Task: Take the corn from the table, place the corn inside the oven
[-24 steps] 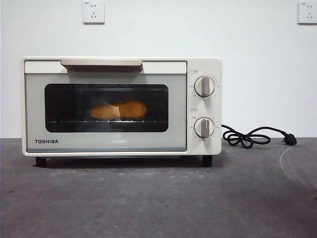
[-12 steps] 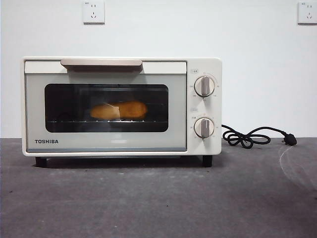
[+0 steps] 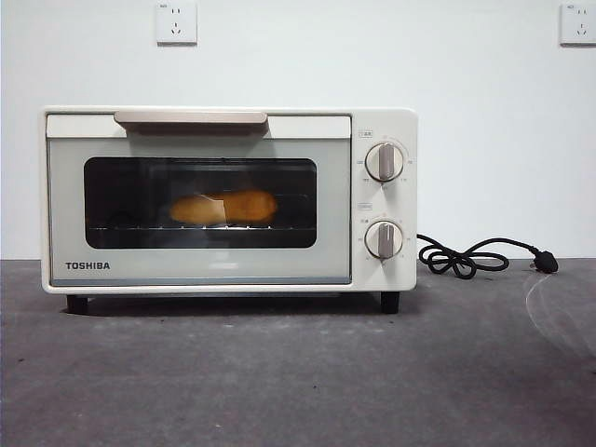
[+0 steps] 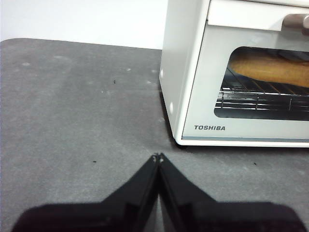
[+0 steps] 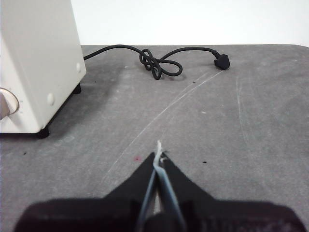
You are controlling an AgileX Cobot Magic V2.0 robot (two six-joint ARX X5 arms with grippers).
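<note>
The cream-white TOSHIBA oven [image 3: 228,198] stands on the dark grey table [image 3: 298,372] with its door closed. Behind the dark glass window the yellow-orange corn [image 3: 225,207] lies on the wire rack; the left wrist view also catches the corn [image 4: 270,66] through the glass. My left gripper [image 4: 158,157] is shut and empty, low over the table, off the oven's [image 4: 241,72] front corner on the TOSHIBA side. Off the oven's [image 5: 34,67] knob side, my right gripper [image 5: 158,155] is shut and holds nothing. Neither arm appears in the front view.
The oven's black cord [image 3: 475,256] lies coiled on the table beside the knob side, its plug [image 5: 221,61] at the far end. Two wall sockets [image 3: 176,22] sit high on the white wall behind.
</note>
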